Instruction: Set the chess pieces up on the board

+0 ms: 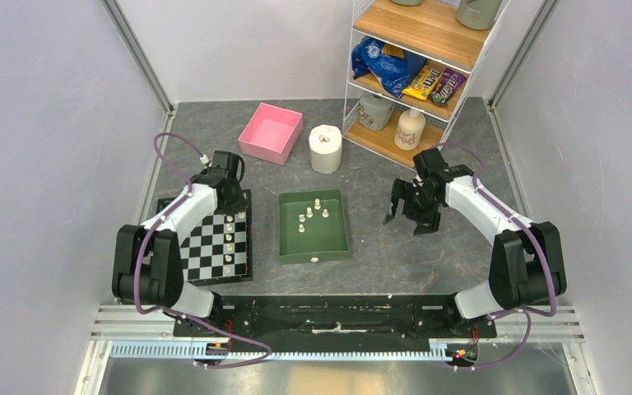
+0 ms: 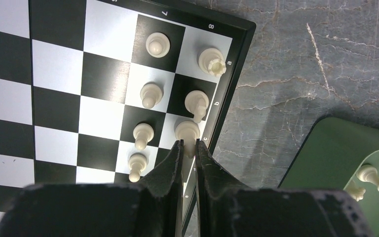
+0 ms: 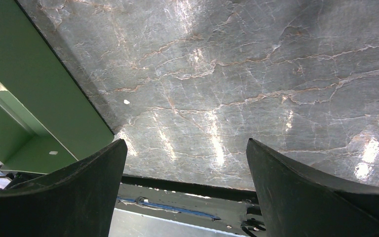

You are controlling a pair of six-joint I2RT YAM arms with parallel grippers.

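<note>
My left hand (image 2: 188,144) is clenched on an upright piece (image 2: 187,129) at the board's (image 2: 103,79) edge row, directly under its fingertips, while my right hand (image 3: 186,143) hangs released over the table (image 3: 227,74), nearer the tray's (image 1: 329,243) loose pieces (image 1: 311,212).

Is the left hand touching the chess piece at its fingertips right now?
Touching. The left wrist view shows the left hand closed on the chess piece, pinching it from both sides at the board edge.
</note>
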